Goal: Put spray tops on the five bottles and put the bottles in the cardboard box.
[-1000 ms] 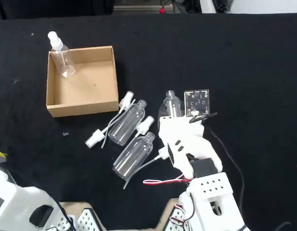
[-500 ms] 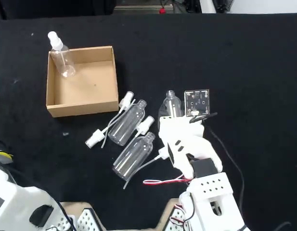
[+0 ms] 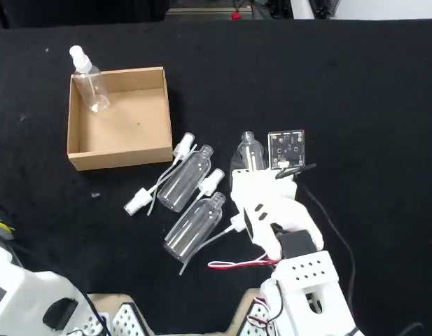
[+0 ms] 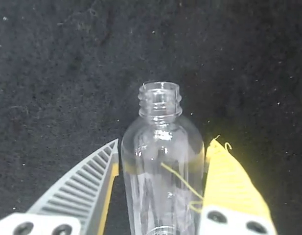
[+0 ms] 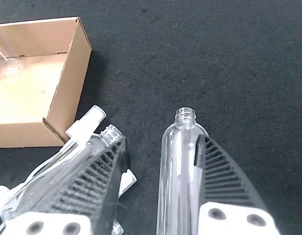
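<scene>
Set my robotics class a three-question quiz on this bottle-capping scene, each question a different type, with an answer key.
1. True or false: the bottle between the left gripper's fingers is already capped.
2. How many bottles are in the cardboard box? A) none B) one C) three
3. Fill in: the right gripper stands ___ around an uncapped bottle.
Key: 1 false, its neck is bare; 2 B, the capped bottle leaning in a corner; 3 open.
</scene>
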`<state>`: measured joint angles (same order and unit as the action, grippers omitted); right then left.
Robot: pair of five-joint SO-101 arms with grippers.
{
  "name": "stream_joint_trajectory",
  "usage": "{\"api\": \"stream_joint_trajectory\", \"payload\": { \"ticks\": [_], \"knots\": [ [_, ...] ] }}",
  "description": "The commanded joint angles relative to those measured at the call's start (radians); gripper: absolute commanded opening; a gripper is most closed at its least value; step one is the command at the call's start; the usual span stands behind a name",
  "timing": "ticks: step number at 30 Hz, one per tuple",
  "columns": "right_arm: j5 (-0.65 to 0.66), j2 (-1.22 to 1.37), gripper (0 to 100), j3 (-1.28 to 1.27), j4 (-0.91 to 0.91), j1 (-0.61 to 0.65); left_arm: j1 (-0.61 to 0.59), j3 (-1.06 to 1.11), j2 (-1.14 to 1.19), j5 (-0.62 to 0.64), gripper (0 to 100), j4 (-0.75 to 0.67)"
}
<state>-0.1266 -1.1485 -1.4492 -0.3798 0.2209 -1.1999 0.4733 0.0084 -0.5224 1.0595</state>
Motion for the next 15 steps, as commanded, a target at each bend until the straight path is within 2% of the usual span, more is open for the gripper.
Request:
{"api": "stream_joint_trajectory", "payload": {
  "ticks": [1, 7, 15],
  "knots": [
    [-0.003, -0.013, 21.2, 0.022, 0.023, -0.015, 0.013, -0.005, -0.005, 0.002, 26, -0.012],
    [-0.003, -0.015, 21.2, 0.022, 0.023, -0.015, 0.015, -0.004, -0.005, 0.002, 26, -0.011],
    [-0.003, -0.015, 21.2, 0.022, 0.023, -0.015, 0.079, -0.024, -0.018, 0.003, 9, 0.063]
  ]
}}
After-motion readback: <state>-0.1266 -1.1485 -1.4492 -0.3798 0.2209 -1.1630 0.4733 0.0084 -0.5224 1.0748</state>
